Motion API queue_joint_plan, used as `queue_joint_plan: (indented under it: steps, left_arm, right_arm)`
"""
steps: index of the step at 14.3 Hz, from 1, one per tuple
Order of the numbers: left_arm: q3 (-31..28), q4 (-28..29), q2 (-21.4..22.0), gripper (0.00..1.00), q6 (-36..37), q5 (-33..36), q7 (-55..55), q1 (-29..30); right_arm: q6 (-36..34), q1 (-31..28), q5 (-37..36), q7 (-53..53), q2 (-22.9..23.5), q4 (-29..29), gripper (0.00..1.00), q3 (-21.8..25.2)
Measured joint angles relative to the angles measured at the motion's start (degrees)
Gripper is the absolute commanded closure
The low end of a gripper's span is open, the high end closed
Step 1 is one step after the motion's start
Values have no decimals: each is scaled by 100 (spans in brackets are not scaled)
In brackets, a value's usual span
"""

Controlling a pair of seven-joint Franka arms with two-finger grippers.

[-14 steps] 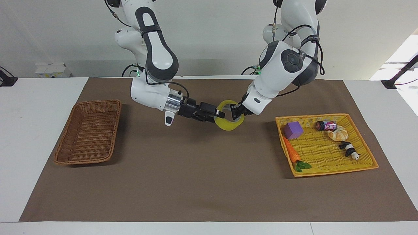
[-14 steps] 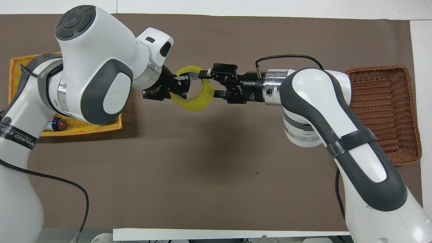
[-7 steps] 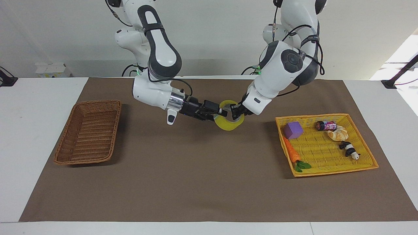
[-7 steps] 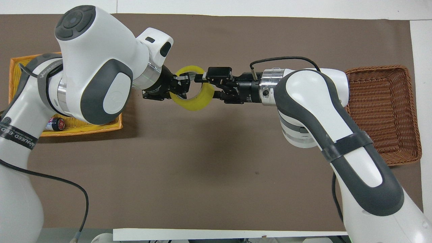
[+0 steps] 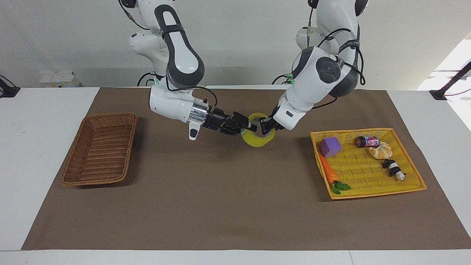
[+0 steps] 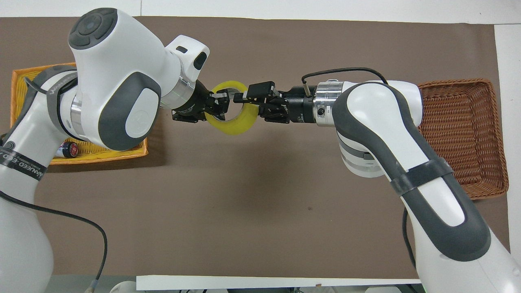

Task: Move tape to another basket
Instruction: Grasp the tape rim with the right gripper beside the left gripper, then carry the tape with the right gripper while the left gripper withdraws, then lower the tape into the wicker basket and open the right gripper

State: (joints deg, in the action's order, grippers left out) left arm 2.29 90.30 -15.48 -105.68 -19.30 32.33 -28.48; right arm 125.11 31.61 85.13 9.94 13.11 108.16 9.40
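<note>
in the facing view the tape (image 5: 258, 138) hangs in the air over the brown mat (image 5: 235, 206), about midway between the two containers, with a gripper at each side of the ring. the left gripper (image 5: 265, 125) is clamped on the rim at the side toward the yellow tray (image 5: 412, 162), one finger inside the core. the right gripper (image 5: 247, 127) reaches in level from the wicker basket's side and its fingers straddle the roll's wall, though whether they are pressed tight cannot be told. the basket (image 5: 73, 162) sits toward the right arm's end of the table. the tray, toward the left arm's end, holds a purple block (image 5: 330, 147), a carrot (image 5: 328, 172), a small jar (image 5: 367, 141), a croissant (image 5: 381, 150) and a black-and-white toy (image 5: 393, 169). in the overhead view the tape (image 6: 238, 126) shows as an open ring between the left gripper (image 6: 220, 106) and the right gripper (image 6: 244, 103), both overlapping its rim, well apart from the basket (image 6: 494, 134), while the left arm covers most of the tray (image 6: 20, 81).
</note>
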Motion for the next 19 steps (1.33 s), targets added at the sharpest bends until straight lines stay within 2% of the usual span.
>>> queue_joint_plan:
  steps: [1,2,3,6,8,10,12,14,17,19]
  left_arm:
    - [0,0,0,71,0,0,1,0]
    - [1,0,0,21,1,0,2,-1]
    - [3,-5,2,1,-4,2,10,-4]
    - [-10,-89,50,1,43,321,144,1]
    - [-81,-360,157,1,536,499,225,55]
    - [-330,-712,334,1,1181,601,206,313]
    - [-591,-899,616,1,1515,668,-257,874]
    - [-739,-897,860,1,1836,1051,-1083,1536]
    - [-789,-822,923,0,2018,1474,-2381,2439]
    - [-797,-726,923,0,2013,1490,-2690,2943]
  right_arm:
    - [-1,0,0,1,0,0,98,0]
    - [-2,-1,0,1,0,0,98,0]
    - [-7,-3,-1,1,1,2,98,0]
    - [-7,-55,-51,1,14,32,99,3]
    - [-95,-211,-367,0,17,27,99,5]
    - [-509,-641,-885,0,17,0,99,14]
    - [-1290,-1475,-1633,261,16,-76,99,32]
    - [-2134,-2499,-2305,845,15,-160,100,59]
    - [-3284,-3928,-3307,1720,15,-366,100,90]
    - [-3917,-4710,-3976,2238,14,-605,100,96]
